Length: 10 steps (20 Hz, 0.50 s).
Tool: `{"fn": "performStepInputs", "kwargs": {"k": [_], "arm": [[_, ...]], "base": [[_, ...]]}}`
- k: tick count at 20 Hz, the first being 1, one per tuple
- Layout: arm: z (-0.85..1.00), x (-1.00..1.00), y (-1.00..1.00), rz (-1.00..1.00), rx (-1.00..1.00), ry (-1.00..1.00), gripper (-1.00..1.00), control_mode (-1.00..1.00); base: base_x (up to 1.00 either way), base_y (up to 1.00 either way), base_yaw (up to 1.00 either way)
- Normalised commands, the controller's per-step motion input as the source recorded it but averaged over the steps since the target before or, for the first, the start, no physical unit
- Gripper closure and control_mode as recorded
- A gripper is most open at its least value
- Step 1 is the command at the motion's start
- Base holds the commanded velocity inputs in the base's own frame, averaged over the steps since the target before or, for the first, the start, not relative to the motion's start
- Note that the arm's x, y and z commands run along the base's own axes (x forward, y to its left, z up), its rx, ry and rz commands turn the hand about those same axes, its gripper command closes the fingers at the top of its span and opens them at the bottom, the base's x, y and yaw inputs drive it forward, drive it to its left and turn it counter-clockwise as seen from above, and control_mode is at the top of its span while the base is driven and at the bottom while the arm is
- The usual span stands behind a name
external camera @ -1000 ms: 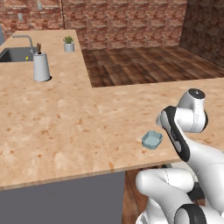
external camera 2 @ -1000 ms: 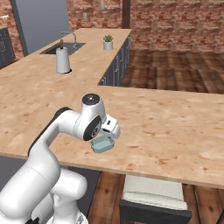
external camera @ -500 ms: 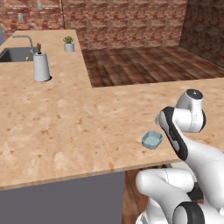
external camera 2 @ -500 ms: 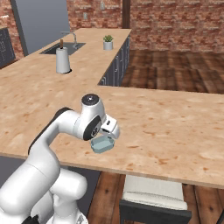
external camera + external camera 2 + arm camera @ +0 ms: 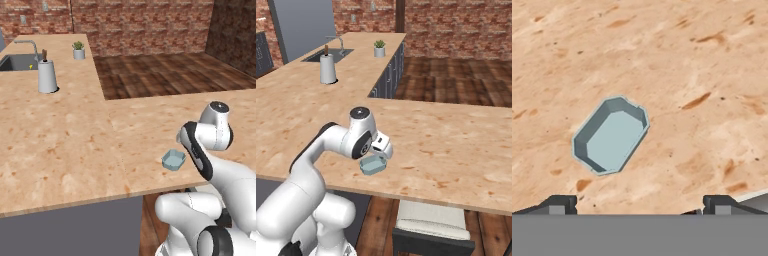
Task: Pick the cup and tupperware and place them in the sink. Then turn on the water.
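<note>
Left base view: the tupperware lies near the counter edge, far from the sink; the arm hides the gripper.

Right base view: the gripper hovers above the tupperware, likely lining up.

Hand view: fingertips spread wide, empty, the tupperware ahead between them.

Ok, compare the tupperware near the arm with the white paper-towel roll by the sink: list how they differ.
The tupperware is a low, shallow, open pale blue-grey container with cut corners; the paper-towel roll is a tall, upright white cylinder.
The tupperware lies near the counter's front edge, close beside the arm; the roll stands far back, next to the sink.
The tupperware looks much shorter than the roll.
Both rest on the same wood-look counter.
</note>
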Motion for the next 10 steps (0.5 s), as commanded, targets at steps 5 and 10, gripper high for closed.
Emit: {"fn": "performStepInputs", "kwargs": {"k": [5, 10], "arm": [[-0.14, 0.17, 0.0, -0.03, 0.0, 0.05, -1.0, -1.0], [-0.2, 0.13, 0.02, -0.01, 0.0, 0.08, -1.0, -1.0]], "base": [[0.0, 0.0, 0.0], [0.0, 0.0, 0.0]]}}
